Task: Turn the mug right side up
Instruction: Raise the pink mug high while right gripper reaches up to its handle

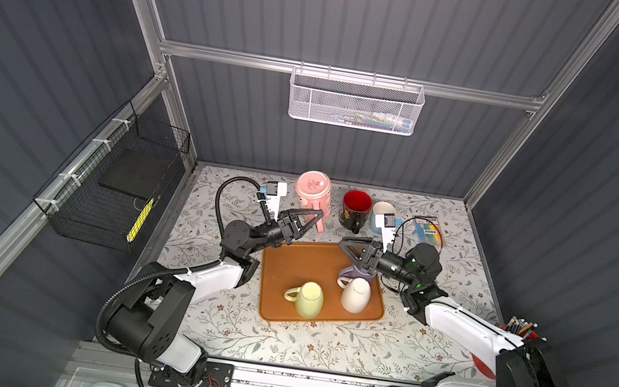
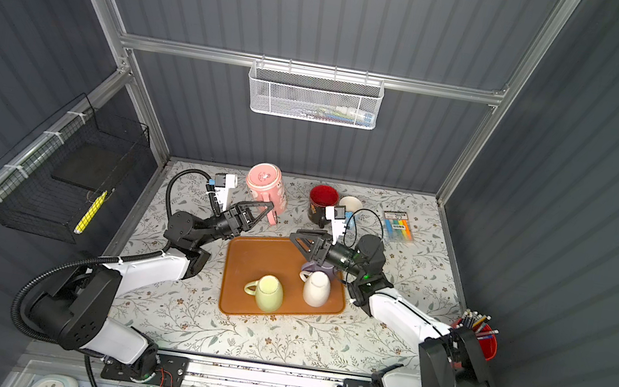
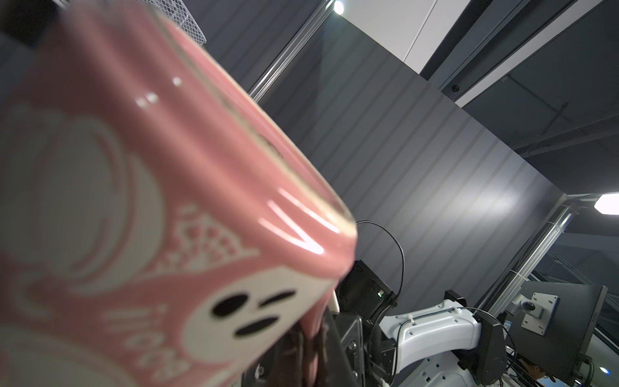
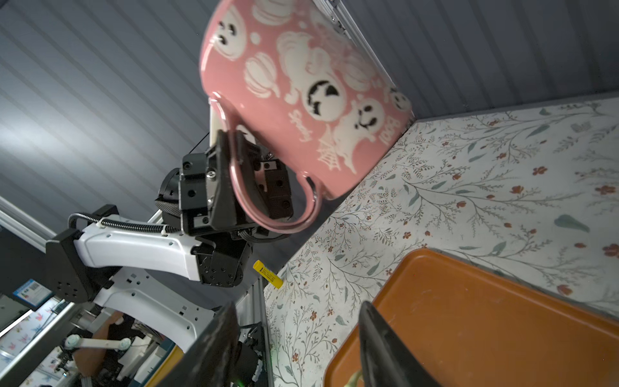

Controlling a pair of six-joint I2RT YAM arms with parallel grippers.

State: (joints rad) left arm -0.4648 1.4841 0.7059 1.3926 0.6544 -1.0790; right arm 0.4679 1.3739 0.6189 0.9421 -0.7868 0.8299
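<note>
The mug (image 1: 313, 193) is pink with white ghosts and pumpkins. It is held tilted over the back of the table, base up towards the camera in both top views. My left gripper (image 1: 318, 218) is shut on the mug's handle (image 4: 268, 214). In the right wrist view its black fingers (image 4: 221, 174) pinch the handle loop, and the mug (image 4: 301, 93) hangs mouth down towards the table. In the left wrist view the mug (image 3: 134, 201) fills the left part of the picture up close. My right gripper (image 1: 345, 246) is open and empty over the tray's far edge, apart from the mug.
An orange tray (image 1: 289, 258) holds an upturned yellow mug (image 1: 308, 299), an upturned white mug (image 1: 355, 294) and a purple mug (image 1: 356, 272) under my right gripper. A red-lined dark mug (image 1: 356, 208), a blue mug (image 1: 380, 210) and a marker pack (image 1: 428, 230) stand at the back.
</note>
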